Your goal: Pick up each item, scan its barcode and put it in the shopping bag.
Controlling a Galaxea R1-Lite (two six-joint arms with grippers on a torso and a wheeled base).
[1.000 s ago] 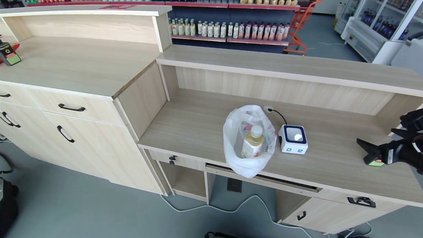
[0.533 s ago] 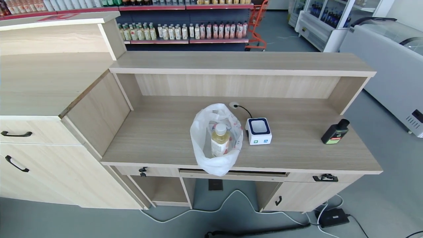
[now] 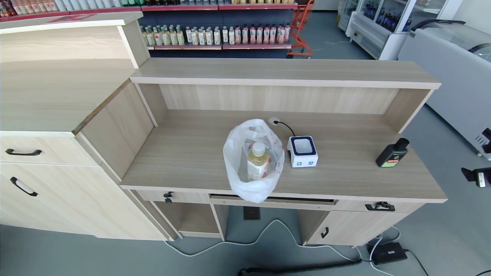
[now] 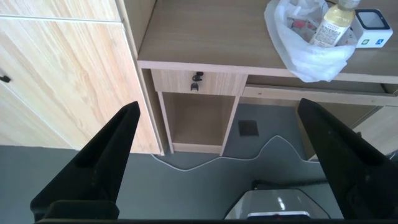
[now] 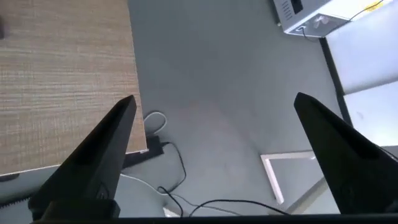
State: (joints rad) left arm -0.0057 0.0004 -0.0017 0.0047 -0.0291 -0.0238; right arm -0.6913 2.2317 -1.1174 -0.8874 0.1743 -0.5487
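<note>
Black right hand [image 3: 475, 155] back in view beyond counter [image 3: 345, 180] end.

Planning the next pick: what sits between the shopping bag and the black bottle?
Head view: the white scanner stands beside the shopping bag; from there to the black bottle, bare counter.

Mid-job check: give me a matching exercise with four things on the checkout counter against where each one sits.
Things:
1. pale drink bottle
2. scanner
3. dark bottle
4. shopping bag

Places:
A. near the right end of the counter, apart from the rest
B. at the counter's front edge, sagging slightly over it
C. upright inside the shopping bag
D. just right of the shopping bag, with a cable running toward the back

Pairs: 1-C, 2-D, 3-A, 4-B
</note>
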